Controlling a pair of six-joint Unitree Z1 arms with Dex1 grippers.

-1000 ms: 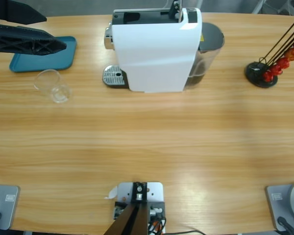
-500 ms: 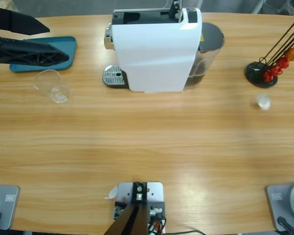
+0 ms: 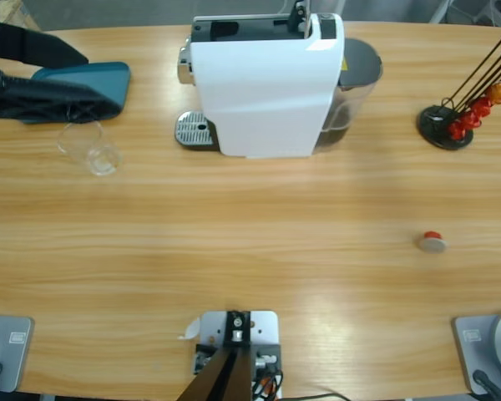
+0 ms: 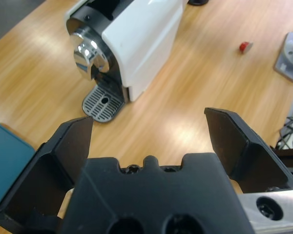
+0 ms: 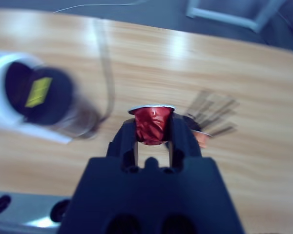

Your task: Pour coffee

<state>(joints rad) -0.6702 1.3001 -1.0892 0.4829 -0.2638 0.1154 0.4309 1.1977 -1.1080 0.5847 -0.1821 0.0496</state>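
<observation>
Wooden counter (image 3: 250,242), white capsule coffee machine (image 3: 267,83) at back, empty glass cup (image 3: 90,147) near teal tray (image 3: 108,79). Left claw (image 4: 149,136) wide over cup. Right claw (image 5: 153,131) pinching red capsule (image 5: 151,122). Other red capsules on rack. No coffee visible.

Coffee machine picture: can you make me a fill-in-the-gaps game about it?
1. The coffee machine has a ___ body.
2. The right gripper is shut on a ___ capsule.
3. The left gripper has its fingers ___, with nothing between them.
4. The glass cup is ___: no coffee in it.

Missing words: white; red; open; empty.
</observation>
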